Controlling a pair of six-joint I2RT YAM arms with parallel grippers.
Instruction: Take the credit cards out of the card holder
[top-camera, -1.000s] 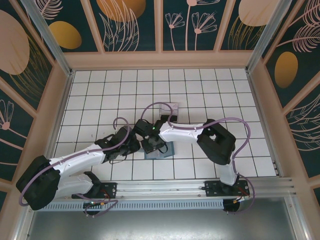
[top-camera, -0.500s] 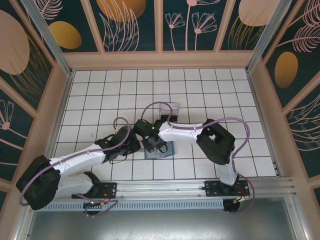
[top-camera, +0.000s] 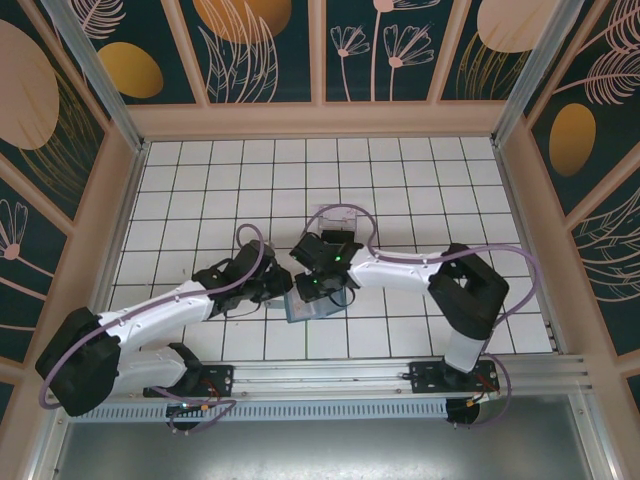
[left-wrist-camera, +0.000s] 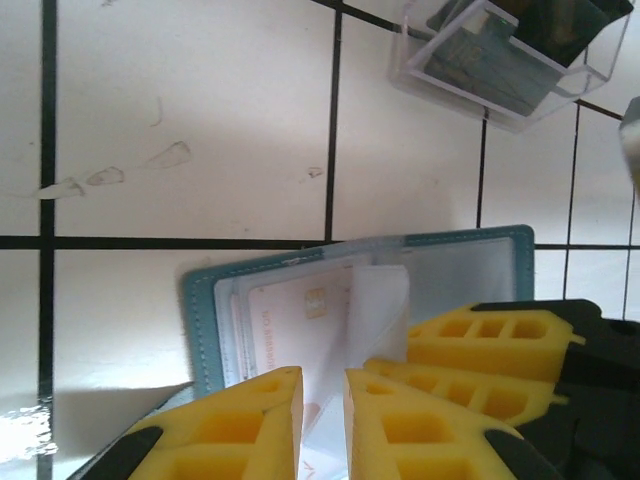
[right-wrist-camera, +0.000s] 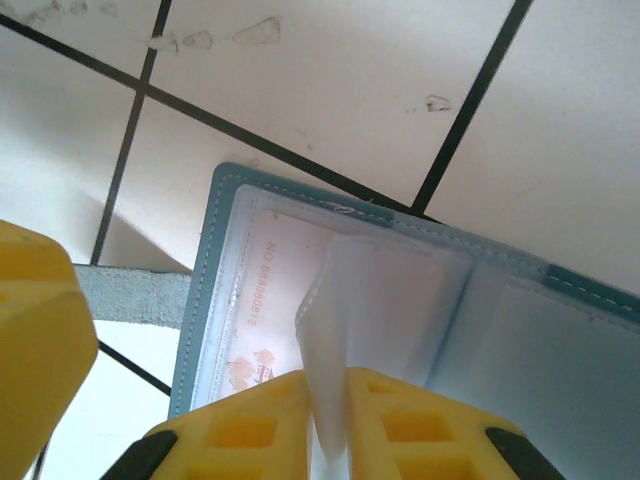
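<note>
The teal card holder (top-camera: 305, 308) lies open on the white tiles between both grippers. In the left wrist view a pale credit card (left-wrist-camera: 300, 320) with a chip sits under a clear sleeve inside the card holder (left-wrist-camera: 205, 320). My left gripper (left-wrist-camera: 322, 385) is nearly shut over the holder's near edge, with nothing in its narrow gap. My right gripper (right-wrist-camera: 330, 385) is shut on a raised translucent sleeve leaf of the card holder (right-wrist-camera: 200, 290); the pale card (right-wrist-camera: 265, 300) shows beside it. From above, the left gripper (top-camera: 278, 290) and right gripper (top-camera: 322, 290) meet over the holder.
A clear plastic slotted stand (top-camera: 340, 215) with dark flat items in it stands just beyond the holder, also at the top right of the left wrist view as the stand (left-wrist-camera: 500, 60). Wooden walls (top-camera: 320, 120) ring the tiled floor.
The right gripper has closed on the sleeve leaf and its arm's elbow has swung right. The holder has shifted slightly left. The left gripper has risen and shifted a little.
</note>
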